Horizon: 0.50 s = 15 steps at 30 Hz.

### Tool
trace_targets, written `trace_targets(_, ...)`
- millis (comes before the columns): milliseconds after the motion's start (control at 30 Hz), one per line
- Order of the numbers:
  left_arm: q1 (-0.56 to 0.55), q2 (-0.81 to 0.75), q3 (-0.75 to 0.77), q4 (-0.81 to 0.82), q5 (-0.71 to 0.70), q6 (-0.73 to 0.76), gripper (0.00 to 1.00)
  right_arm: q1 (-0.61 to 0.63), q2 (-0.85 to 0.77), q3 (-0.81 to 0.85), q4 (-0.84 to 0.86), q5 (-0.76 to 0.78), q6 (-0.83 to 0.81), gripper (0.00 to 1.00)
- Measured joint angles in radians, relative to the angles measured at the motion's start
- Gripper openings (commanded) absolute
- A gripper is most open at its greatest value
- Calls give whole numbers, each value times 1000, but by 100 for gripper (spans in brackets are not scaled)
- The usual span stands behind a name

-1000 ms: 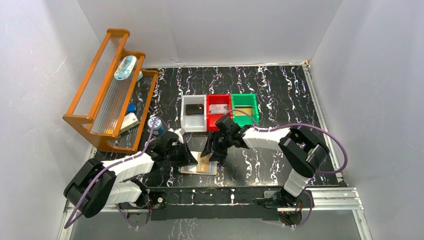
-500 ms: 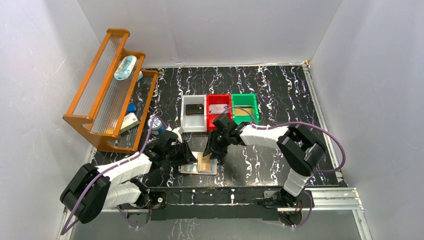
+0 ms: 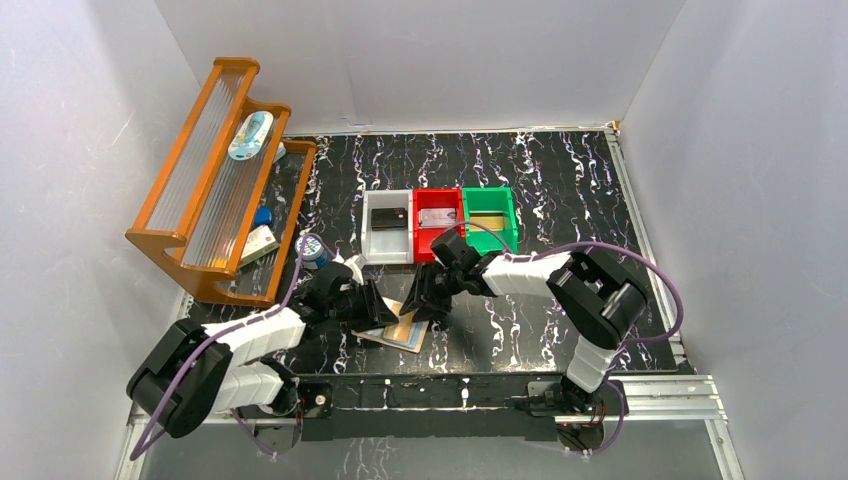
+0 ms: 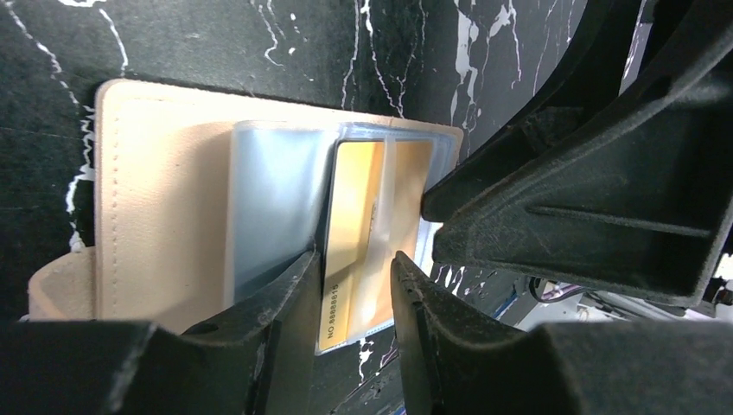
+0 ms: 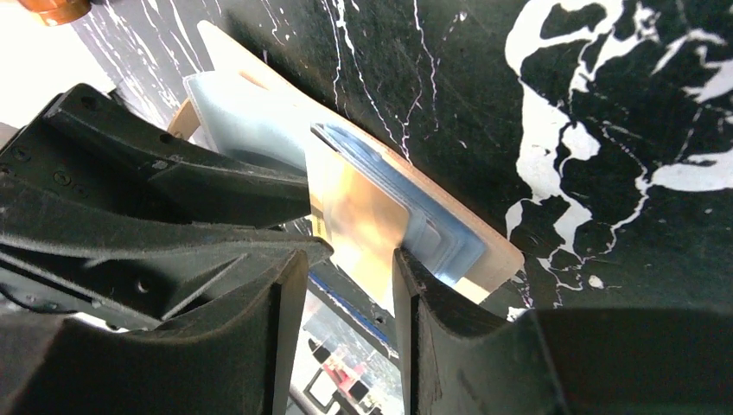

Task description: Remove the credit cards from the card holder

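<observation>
The tan card holder (image 3: 400, 330) lies open and skewed on the black mat near the front edge. In the left wrist view its pale blue pockets (image 4: 268, 199) face up, and a gold credit card (image 4: 367, 216) sits in the middle pocket. My left gripper (image 4: 354, 259) is open, its tips straddling the card's near end. My right gripper (image 5: 350, 255) is also open. One fingertip (image 5: 406, 268) rests against the gold card (image 5: 354, 207) and the pocket stack (image 5: 432, 233). From above, both grippers (image 3: 378, 315) (image 3: 425, 305) meet over the holder.
Grey (image 3: 370, 232), red (image 3: 438, 246) and green (image 3: 490, 238) bins stand in a row behind the grippers, each with a card in it. A wooden rack (image 3: 215, 180) with small items leans at the far left. A small tub (image 3: 312, 248) sits by the left arm.
My left gripper has gone from shut to open. The right gripper's jaws have narrowed a little. The card holder has turned and now lies skewed.
</observation>
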Motion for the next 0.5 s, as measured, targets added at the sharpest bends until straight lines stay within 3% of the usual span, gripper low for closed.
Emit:
trace_targets(100, 15, 19, -9, 23, 20, -11, 20, -6, 1, -21, 32, -26, 24, 50)
trace_targets(167, 22, 31, -14, 37, 32, -17, 2, -10, 1, -27, 40, -36, 33, 50)
trace_targets(500, 32, 45, -18, 41, 63, -27, 0, -22, -1, -4, -17, -31, 27, 56)
